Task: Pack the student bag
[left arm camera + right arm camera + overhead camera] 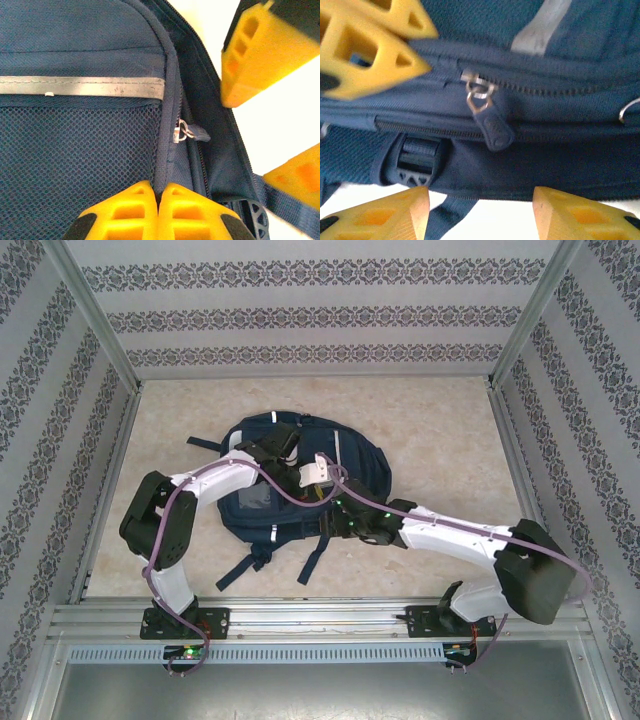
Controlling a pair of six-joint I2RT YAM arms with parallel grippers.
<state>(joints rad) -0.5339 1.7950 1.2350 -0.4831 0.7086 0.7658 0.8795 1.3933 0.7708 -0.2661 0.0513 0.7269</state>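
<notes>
nearest, the right gripper [479,202] sits at the edge of the student bag [355,455], fingers apart, a zip pull [492,127] just beyond them. the left gripper [159,195] has its fingers pressed together at a piped seam (whether fabric is nipped, i cannot tell). the bag lies flat in the middle of the table [450,430].

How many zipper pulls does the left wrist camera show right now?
1: the zipper pull on the student bag, right of the mesh pocket, just beyond the left fingers. Others may be hidden.
</notes>
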